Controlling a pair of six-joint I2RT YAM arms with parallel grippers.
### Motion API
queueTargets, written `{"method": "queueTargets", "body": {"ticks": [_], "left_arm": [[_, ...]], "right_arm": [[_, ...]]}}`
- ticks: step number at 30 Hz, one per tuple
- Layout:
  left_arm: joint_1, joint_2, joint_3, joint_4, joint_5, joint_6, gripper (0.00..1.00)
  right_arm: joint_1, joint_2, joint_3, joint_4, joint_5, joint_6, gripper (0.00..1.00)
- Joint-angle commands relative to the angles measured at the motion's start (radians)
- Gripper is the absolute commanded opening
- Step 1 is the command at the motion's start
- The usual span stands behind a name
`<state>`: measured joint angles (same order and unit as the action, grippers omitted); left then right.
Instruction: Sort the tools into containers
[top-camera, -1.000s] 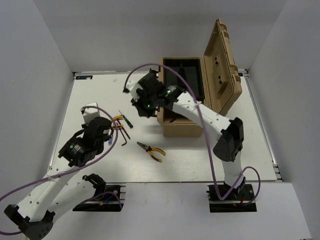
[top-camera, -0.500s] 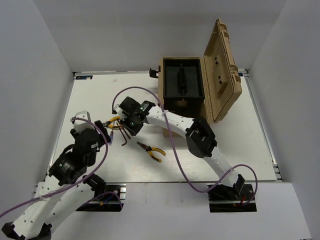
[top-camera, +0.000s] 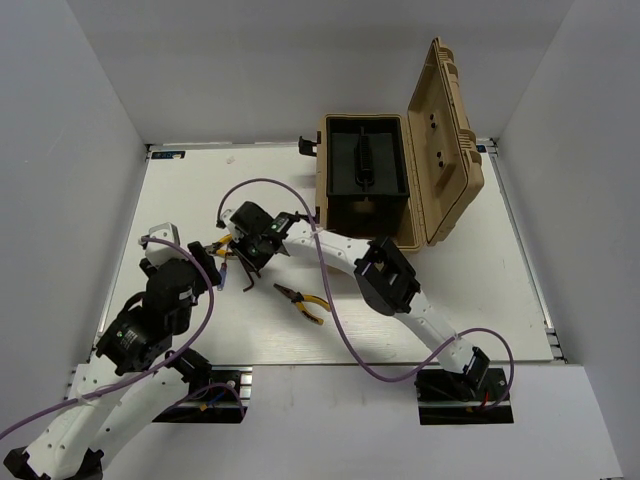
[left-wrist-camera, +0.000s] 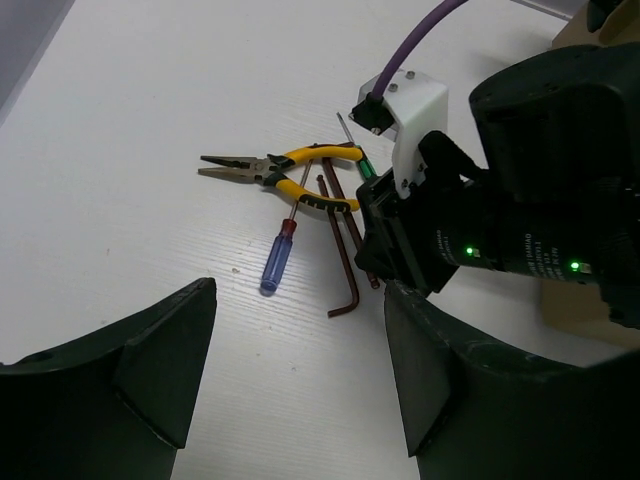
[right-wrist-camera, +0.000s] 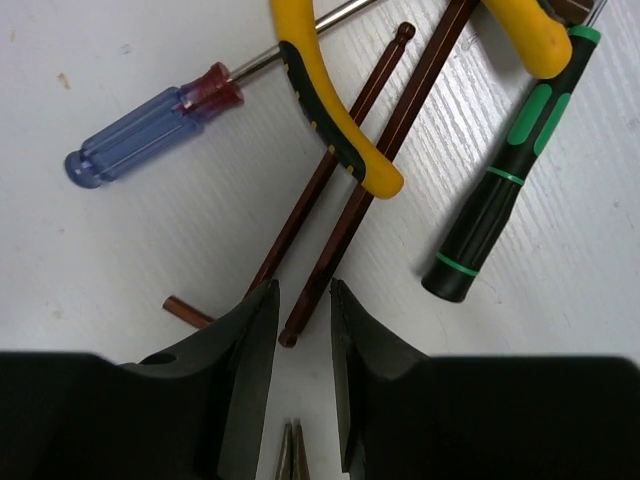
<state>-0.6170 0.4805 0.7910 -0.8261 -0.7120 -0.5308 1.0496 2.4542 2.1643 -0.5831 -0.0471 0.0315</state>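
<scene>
Okay, I see right gripper (right-wrist-camera: 305, 290) left of toolbox (top-camera: 385, 215), jaws narrowly parted astride hex key (right-wrist-camera: 340, 230) tip; left gripper (left-wrist-camera: 300, 290) farther left of toolbox, jaws spread wide.

The tan ribbed plastic toolbox (top-camera: 380, 215) stands far right on the white table (top-camera: 480, 290). Left of it, yellow-handled pliers (left-wrist-camera: 290, 170) lie across two brown L-shaped hex keys (left-wrist-camera: 345, 260), with a blue-handled screwdriver (left-wrist-camera: 277, 258) on their left. Second yellow-handled pliers (top-camera: 303, 298) lie nearer, apart.
</scene>
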Motion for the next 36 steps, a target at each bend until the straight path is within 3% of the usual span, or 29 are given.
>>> {"method": "queueTargets", "body": {"ticks": [1, 15, 23, 27, 28, 36], "left_arm": [[0.002, -0.006, -0.007, 0.021, 0.019, 0.009, 0.78], [0.002, -0.016, -0.016, 0.030, 0.028, 0.018, 0.78], [0.002, -0.025, -0.016, 0.030, 0.028, 0.018, 0.78], [0.002, -0.025, -0.016, 0.030, 0.028, 0.018, 0.78], [0.002, -0.025, -0.016, 0.030, 0.028, 0.018, 0.78], [0.002, -0.025, -0.016, 0.048, 0.055, 0.028, 0.78]], "right_arm": [[0.001, 0.034, 0.037, 0.058, 0.024, 0.021, 0.34], [0.004, 0.075, -0.017, 0.085, 0.099, -0.018, 0.34], [0.013, 0.066, -0.124, 0.068, 0.190, -0.025, 0.26], [0.006, 0.049, -0.182, 0.049, 0.147, -0.004, 0.10], [0.007, 0.049, -0.184, 0.040, 0.132, 0.007, 0.00], [-0.014, -0.076, -0.285, -0.012, 0.101, 0.047, 0.00]]}}
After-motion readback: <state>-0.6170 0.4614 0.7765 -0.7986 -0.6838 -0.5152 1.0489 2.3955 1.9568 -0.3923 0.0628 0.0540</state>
